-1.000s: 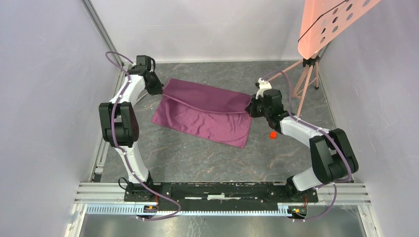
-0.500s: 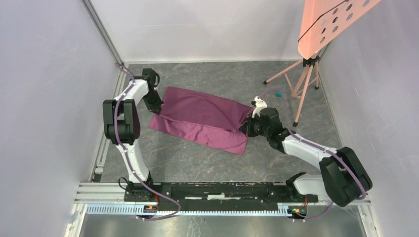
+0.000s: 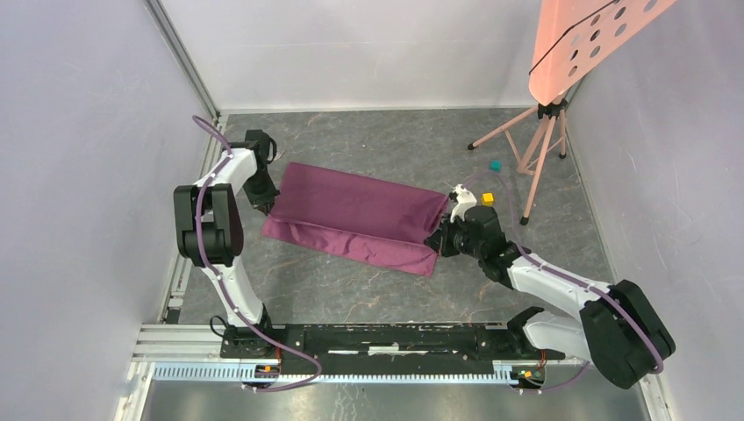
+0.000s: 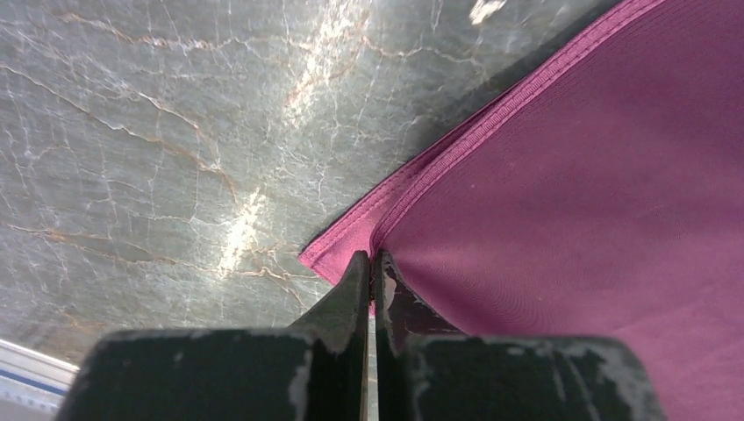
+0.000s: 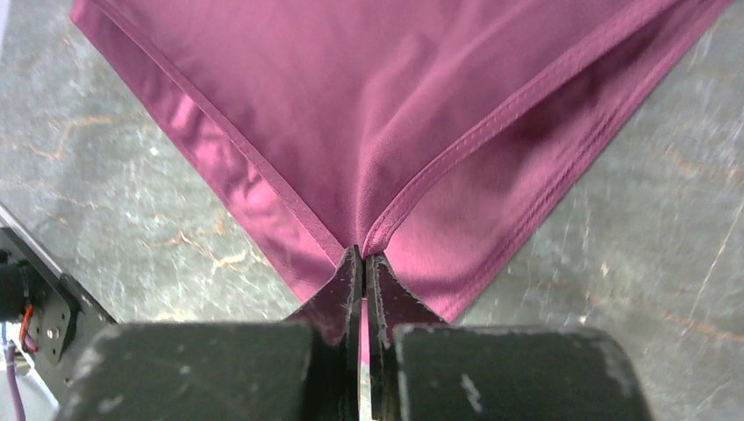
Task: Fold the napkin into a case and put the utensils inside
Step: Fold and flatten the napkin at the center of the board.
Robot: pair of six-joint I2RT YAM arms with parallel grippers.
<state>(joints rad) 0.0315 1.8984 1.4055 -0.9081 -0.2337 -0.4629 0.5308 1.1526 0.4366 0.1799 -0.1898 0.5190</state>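
napkin (image 3: 351,206) lies folded over on the tabletop (image 3: 351,285); left end effector (image 4: 372,263) clamps its left corner, right end effector (image 5: 363,256) clamps the upper layer's right corner

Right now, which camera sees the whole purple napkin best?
The top camera: it shows the whole napkin, folded over. Each wrist camera shows only a corner, pinched by the left gripper or the right gripper.

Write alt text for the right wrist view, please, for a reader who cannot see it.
The right hand, shut, pinches a hemmed edge of the plum-purple napkin, whose two layers spread away over the grey marbled table.
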